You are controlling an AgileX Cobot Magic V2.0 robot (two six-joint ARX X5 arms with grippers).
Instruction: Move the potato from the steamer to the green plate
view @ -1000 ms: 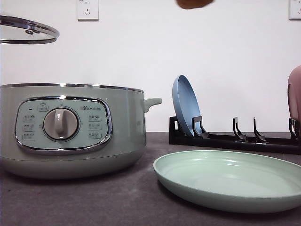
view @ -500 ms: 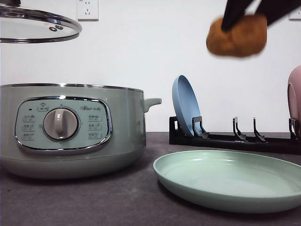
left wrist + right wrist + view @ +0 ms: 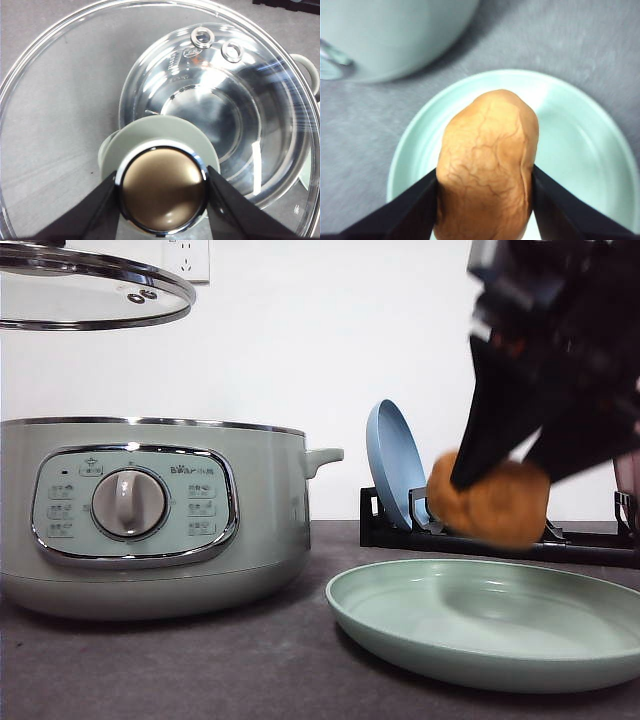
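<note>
A white wall with a socket stands behind a dark grey bench [image 3: 200,670], and everything here I place against the green plate [image 3: 400,625].

My right pincer [image 3: 500,480] is closed on the potato [image 3: 490,502], a finger pressed to each flank, as the right wrist view shows plainly [image 3: 487,165]. The potato hangs above the plate, over its middle to near side, and I judge it clear of the surface, though the front view is blurred there. So the carry is nearly over and the step in hand is the lowering.

Next I should go straight down until the potato rests in the plate's hollow, then part the fingers only enough to free it and lift away upright. It is a lumpy oval, so it may roll toward the low rim if I let go too high.

Left of the plate sits the steamer [image 3: 150,520], uncovered. My left pincer [image 3: 162,192] is clamped on the knob [image 3: 162,190] of the glass lid [image 3: 95,290], holding it in the air above the steamer. Behind the plate a black rack [image 3: 500,535] holds a blue plate [image 3: 393,465] upright.
</note>
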